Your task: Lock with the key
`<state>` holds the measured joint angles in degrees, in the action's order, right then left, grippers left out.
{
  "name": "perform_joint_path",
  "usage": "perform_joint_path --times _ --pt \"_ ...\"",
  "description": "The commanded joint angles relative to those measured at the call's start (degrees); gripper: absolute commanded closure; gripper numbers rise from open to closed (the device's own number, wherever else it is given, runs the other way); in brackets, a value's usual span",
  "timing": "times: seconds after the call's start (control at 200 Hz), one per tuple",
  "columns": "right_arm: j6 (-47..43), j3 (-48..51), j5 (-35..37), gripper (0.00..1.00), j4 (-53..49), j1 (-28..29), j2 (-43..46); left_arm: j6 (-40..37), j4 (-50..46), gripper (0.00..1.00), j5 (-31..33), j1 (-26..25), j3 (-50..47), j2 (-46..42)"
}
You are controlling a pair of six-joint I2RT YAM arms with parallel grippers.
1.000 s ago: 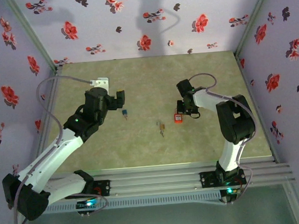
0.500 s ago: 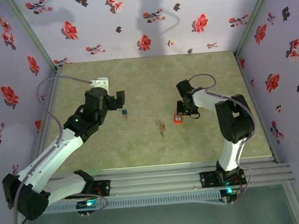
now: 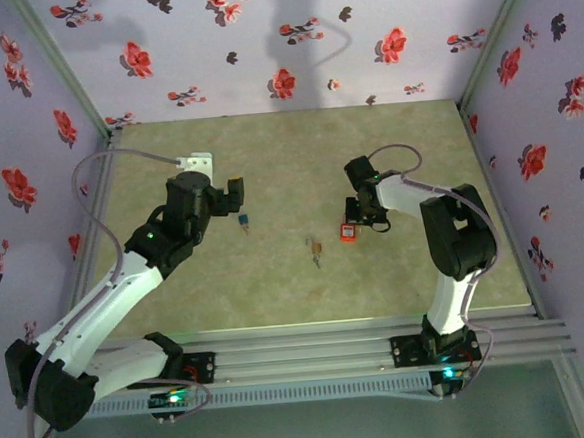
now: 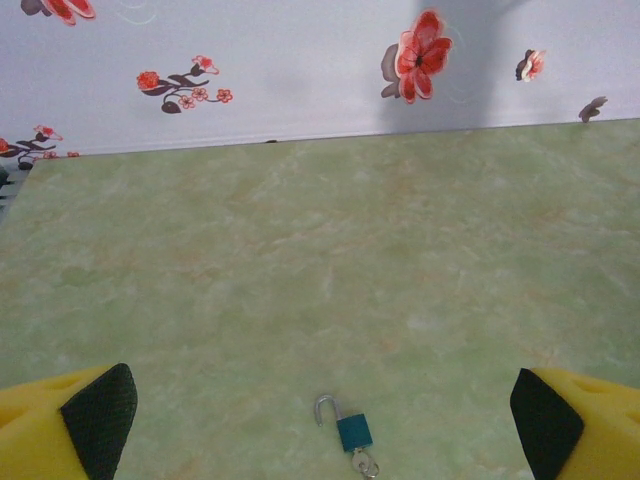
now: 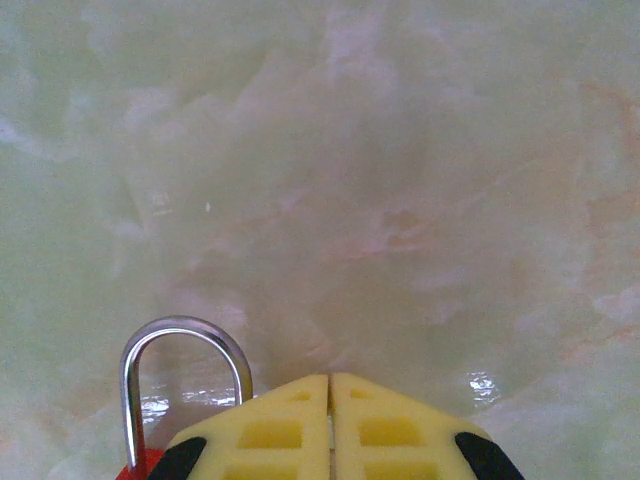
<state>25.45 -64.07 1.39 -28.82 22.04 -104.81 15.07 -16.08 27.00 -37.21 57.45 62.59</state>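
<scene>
Green tabletop (image 4: 300,250): blue padlock (image 4: 354,432) shackle toward wall (image 4: 300,70) (unlatched); left hand (image 4: 320,405) spread, right hand (image 5: 330,400) closed.

No writing can be read anywhere: the red padlock (image 3: 348,232), the blue padlock (image 4: 354,432) and the flowered walls (image 3: 279,39) carry no legible letters, numbers or brand marks — too small or plain.

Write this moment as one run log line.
left gripper: open, near blue padlock (shackle open) | right gripper: shut, at red padlock
</scene>
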Motion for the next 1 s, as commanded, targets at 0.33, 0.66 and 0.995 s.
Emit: perform_joint_path --times 0.33,0.66,0.995 --pt "-0.5 0.3 1.3 0.87 -2.0 0.5 -0.8 0.5 1.8 0.0 1.6 0.3 -0.6 -1.3" --pt "-0.4 0.6 1.9 0.85 -2.3 0.4 0.2 0.3 1.8 0.0 1.6 0.3 -0.5 -1.3" --pt "-0.4 1.0 2.5 0.83 -2.9 0.2 1.8 0.4 1.9 0.0 1.6 0.3 -0.5 -1.4"
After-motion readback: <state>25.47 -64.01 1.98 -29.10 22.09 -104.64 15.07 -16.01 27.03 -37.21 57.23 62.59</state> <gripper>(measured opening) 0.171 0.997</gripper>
